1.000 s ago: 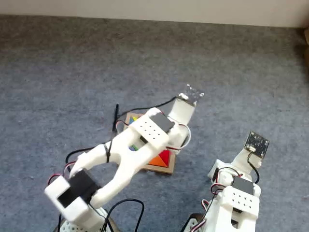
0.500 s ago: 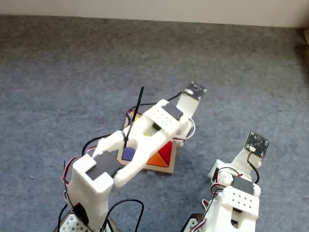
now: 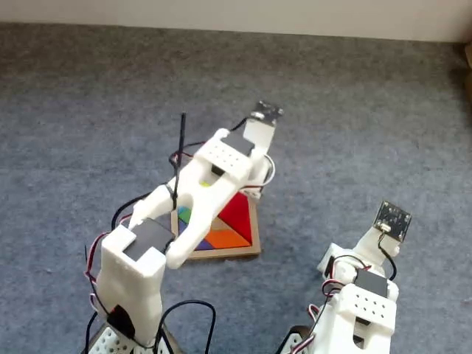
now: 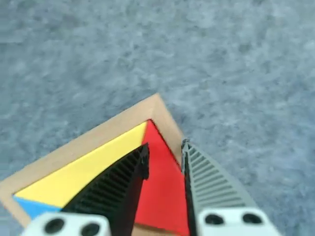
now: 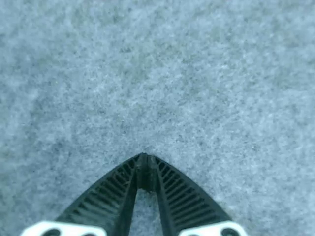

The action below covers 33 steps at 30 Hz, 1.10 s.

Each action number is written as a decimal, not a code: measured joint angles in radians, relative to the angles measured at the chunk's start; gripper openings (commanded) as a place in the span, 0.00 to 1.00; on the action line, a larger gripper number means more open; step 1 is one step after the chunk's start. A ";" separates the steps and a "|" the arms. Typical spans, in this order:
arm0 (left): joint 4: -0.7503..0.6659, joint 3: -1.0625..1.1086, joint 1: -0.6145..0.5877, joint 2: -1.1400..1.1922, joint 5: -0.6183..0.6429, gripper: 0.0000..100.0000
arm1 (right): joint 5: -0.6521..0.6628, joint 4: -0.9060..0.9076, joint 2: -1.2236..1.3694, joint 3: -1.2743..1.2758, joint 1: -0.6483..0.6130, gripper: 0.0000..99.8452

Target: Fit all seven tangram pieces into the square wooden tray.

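Note:
The square wooden tray (image 3: 254, 228) lies on the grey carpet with coloured tangram pieces inside. A red triangle (image 3: 234, 210), an orange piece (image 3: 221, 237), a blue piece (image 3: 193, 237) and a green one (image 3: 184, 215) show beside the left arm (image 3: 221, 158), which stretches over the tray. In the left wrist view my left gripper (image 4: 164, 150) is open just above the red triangle (image 4: 160, 191), near a tray corner (image 4: 156, 100). A yellow piece (image 4: 83, 169) lies next to the red one. My right gripper (image 5: 143, 160) is shut with nothing in it over bare carpet.
The right arm (image 3: 365, 287) rests at the front right, apart from the tray. Carpet surrounds the tray on all sides. A pale wall edge (image 3: 236, 15) runs along the back.
The left arm has swung left and farther back over the tray, uncovering more of the pieces. The tray now sits squarer to the view. The right arm has kept still.

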 measured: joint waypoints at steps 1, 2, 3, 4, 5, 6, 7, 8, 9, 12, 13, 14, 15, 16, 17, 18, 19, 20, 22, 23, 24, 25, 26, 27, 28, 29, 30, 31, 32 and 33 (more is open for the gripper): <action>0.031 -0.020 0.000 0.000 -0.002 0.12 | 0.000 0.000 0.000 0.000 0.000 0.01; 0.060 -0.037 -0.002 -0.005 -0.002 0.12 | 0.000 0.000 0.000 0.000 0.000 0.01; 0.089 -0.048 -0.006 -0.021 -0.002 0.12 | 0.000 0.000 0.000 0.000 0.000 0.01; 0.120 -0.054 -0.006 -0.046 -0.002 0.12 | 0.000 0.000 0.000 0.000 0.000 0.01; 0.143 -0.055 -0.003 -0.078 -0.002 0.12 | 0.000 0.000 0.000 0.000 0.000 0.01; 0.164 -0.055 0.003 -0.117 -0.002 0.12 | 0.000 0.000 0.000 0.000 0.000 0.01; 0.178 -0.052 0.014 -0.155 -0.002 0.12 | 0.000 0.000 0.000 0.000 0.000 0.01; 0.193 -0.035 0.023 -0.196 -0.002 0.12 | 0.000 0.000 0.000 0.000 0.000 0.01; 0.203 -0.012 0.028 -0.241 -0.002 0.12 | 0.000 0.000 0.000 0.000 0.000 0.01; 0.210 0.106 0.025 -0.379 -0.002 0.12 | 0.000 0.000 0.000 0.000 0.000 0.01; 0.212 0.158 0.023 -0.428 -0.002 0.12 | 0.000 0.000 0.000 0.000 0.000 0.01; 0.213 0.215 0.023 -0.476 -0.002 0.12 | 0.000 0.000 0.000 0.000 0.000 0.01; 0.213 0.272 0.023 -0.522 -0.003 0.12 | 0.000 0.000 0.000 0.000 0.000 0.01; 0.210 0.333 0.025 -0.566 -0.012 0.12 | 0.000 0.000 0.000 0.000 0.000 0.01; 0.196 0.396 0.028 -0.609 -0.031 0.12 | 0.000 0.000 0.000 0.000 0.000 0.01; 0.175 0.460 0.031 -0.649 -0.046 0.12 | 0.000 0.000 0.000 0.000 0.000 0.01; 0.149 0.528 0.034 -0.692 -0.057 0.12 | 0.000 0.000 0.000 0.000 0.000 0.01; 0.123 0.595 0.035 -0.738 -0.066 0.12 | 0.000 0.000 0.000 0.000 0.000 0.01; 0.068 0.724 0.034 -0.830 -0.072 0.12 | 0.000 0.000 0.000 0.000 0.000 0.01; 0.044 0.783 0.034 -0.878 -0.074 0.12 | 0.000 0.000 0.000 0.000 0.000 0.01; 0.028 0.839 0.034 -0.933 -0.074 0.12 | 0.000 0.000 0.000 0.000 0.000 0.01; 0.011 0.891 0.034 -0.987 -0.077 0.12 | 0.000 0.000 0.000 0.000 0.000 0.01; -0.008 0.945 0.035 -1.037 -0.078 0.12 | 0.000 0.000 0.000 0.000 0.000 0.01; -0.029 0.994 0.035 -1.088 -0.080 0.10 | 0.000 0.000 0.000 0.000 0.000 0.01; -0.051 1.042 0.035 -1.134 -0.080 0.09 | 0.000 0.000 0.000 0.000 0.000 0.01; -0.068 1.086 0.035 -1.175 -0.080 0.07 | 0.000 0.000 0.000 0.000 0.000 0.01; -0.080 1.128 0.035 -1.214 -0.080 0.05 | 0.000 0.000 0.000 0.000 0.000 0.01; -0.089 1.162 0.035 -1.243 -0.080 0.03 | 0.000 0.000 0.000 0.000 0.000 0.01; -0.092 1.191 0.035 -1.267 -0.080 0.02 | 0.000 0.000 0.000 0.000 0.000 0.01; -0.097 1.214 0.034 -1.284 -0.080 0.01 | 0.000 0.000 0.000 0.000 0.000 0.01</action>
